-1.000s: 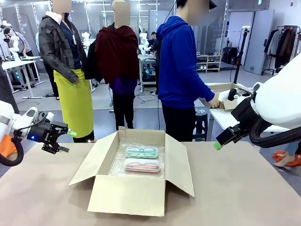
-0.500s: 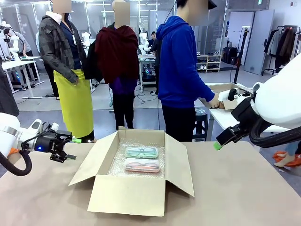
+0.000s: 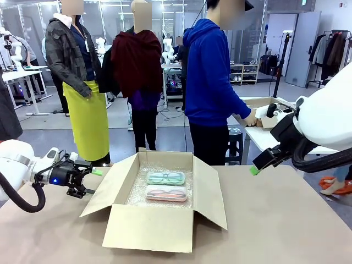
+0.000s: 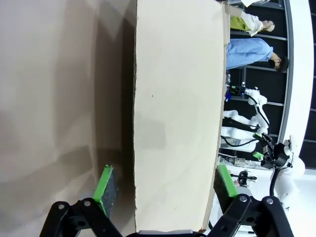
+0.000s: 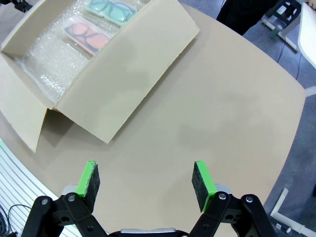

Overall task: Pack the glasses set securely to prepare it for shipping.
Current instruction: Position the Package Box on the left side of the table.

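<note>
A brown cardboard box (image 3: pixel 159 206) sits open on the table (image 3: pixel 286 220), all flaps folded outward and its floor lined with bubble wrap (image 3: pixel 140 190); on that lining lie the two clear cases, the mint-green glasses case (image 3: pixel 165 177) toward the far wall and the pink glasses case (image 3: pixel 166 193) just in front of it. The left gripper (image 3: pixel 91 181) is spread wide, its pads straddling the edge of the box's left flap (image 4: pixel 175 123). The right gripper (image 5: pixel 146 180) hangs spread and empty above bare table beside the right flap.

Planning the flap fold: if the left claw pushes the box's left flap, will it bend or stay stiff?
The left flap looks like thin, flat cardboard, so probably stiff across its face, hinging at the crease. The box seems light and may slide.
</note>
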Robot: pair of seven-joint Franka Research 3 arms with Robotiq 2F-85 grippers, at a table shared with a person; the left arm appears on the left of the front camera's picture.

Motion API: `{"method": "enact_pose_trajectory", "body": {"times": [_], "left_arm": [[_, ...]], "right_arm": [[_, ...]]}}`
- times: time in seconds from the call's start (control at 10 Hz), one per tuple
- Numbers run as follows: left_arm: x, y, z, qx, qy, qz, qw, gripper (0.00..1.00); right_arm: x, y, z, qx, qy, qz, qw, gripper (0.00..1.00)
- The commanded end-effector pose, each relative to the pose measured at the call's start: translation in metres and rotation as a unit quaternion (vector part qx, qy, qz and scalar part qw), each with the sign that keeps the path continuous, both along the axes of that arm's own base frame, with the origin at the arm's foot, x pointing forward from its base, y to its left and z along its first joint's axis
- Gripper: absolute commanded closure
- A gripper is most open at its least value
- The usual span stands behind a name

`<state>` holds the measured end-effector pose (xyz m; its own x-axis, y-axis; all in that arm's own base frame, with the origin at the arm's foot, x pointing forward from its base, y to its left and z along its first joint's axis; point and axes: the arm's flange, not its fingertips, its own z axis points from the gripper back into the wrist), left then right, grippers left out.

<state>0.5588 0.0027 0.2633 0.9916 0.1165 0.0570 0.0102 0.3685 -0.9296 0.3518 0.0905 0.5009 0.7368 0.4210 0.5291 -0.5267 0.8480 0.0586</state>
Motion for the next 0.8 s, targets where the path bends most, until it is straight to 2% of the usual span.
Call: {"method": "enact_pose_trajectory", "body": {"times": [0.0,0.2,0.3,0.4,0.5,0.6,0.7], "left_arm": [[-0.005,-0.006,-0.005,-0.027,-0.004,-0.015,1.0,0.0],[-0.006,-0.006,-0.007,-0.064,0.036,-0.027,0.997,0.0],[-0.005,-0.003,-0.008,-0.073,0.034,-0.024,0.996,0.18],[-0.005,0.0,-0.009,-0.088,0.03,-0.029,0.995,0.6],[-0.005,0.004,-0.009,-0.103,0.031,-0.031,0.994,0.77],[-0.005,0.007,-0.009,-0.11,0.033,-0.03,0.993,1.0],[-0.005,0.009,-0.007,-0.122,0.027,-0.036,0.991,1.0]], "right_arm": [[-0.003,0.002,0.0,-0.001,0.004,-0.009,1.0,0.06],[-0.003,0.002,0.0,-0.001,0.004,-0.009,1.0,0.06],[-0.003,0.002,0.0,-0.001,0.004,-0.009,1.0,0.06],[-0.003,0.002,0.0,-0.001,0.004,-0.009,1.0,0.06],[-0.003,0.002,0.0,-0.001,0.004,-0.009,1.0,0.06],[-0.003,0.002,0.0,-0.001,0.004,-0.009,1.0,0.06],[-0.003,0.002,0.0,-0.001,0.004,-0.009,1.0,0.06]]}}
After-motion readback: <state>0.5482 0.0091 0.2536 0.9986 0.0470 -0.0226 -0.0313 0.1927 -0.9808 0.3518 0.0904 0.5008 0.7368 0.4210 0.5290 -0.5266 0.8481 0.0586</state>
